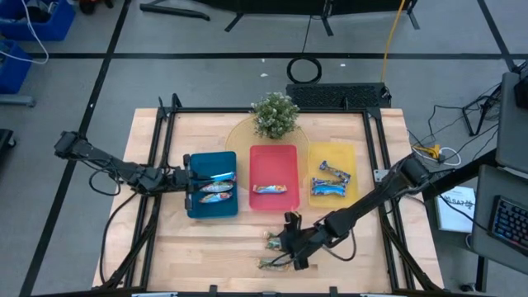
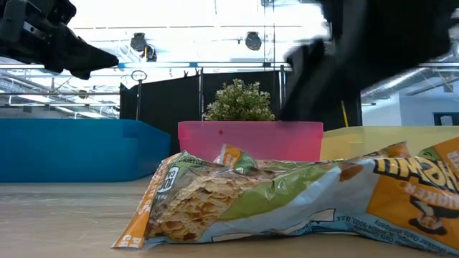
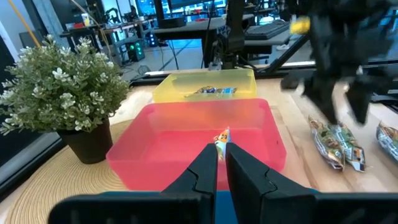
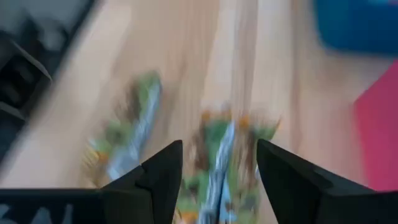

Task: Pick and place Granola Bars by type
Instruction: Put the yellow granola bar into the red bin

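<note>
Three granola bars (image 1: 216, 192) lay in the blue tray (image 1: 213, 184), one (image 1: 270, 189) in the red tray (image 1: 273, 176), two (image 1: 330, 181) in the yellow tray (image 1: 332, 172), and at least two green-and-tan bars (image 1: 273, 251) lay loose on the worktop (image 1: 206, 256) near its front edge. The right gripper (image 1: 290, 247) hovered over those loose bars with its jaws spread apart, two bars showing between them in the wrist view. The left gripper (image 1: 189, 177) waited at the blue tray's left rim, its jaws clenched on nothing.

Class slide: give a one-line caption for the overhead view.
Right gripper open over loose granola bars; left gripper shut above blue tray.
</note>
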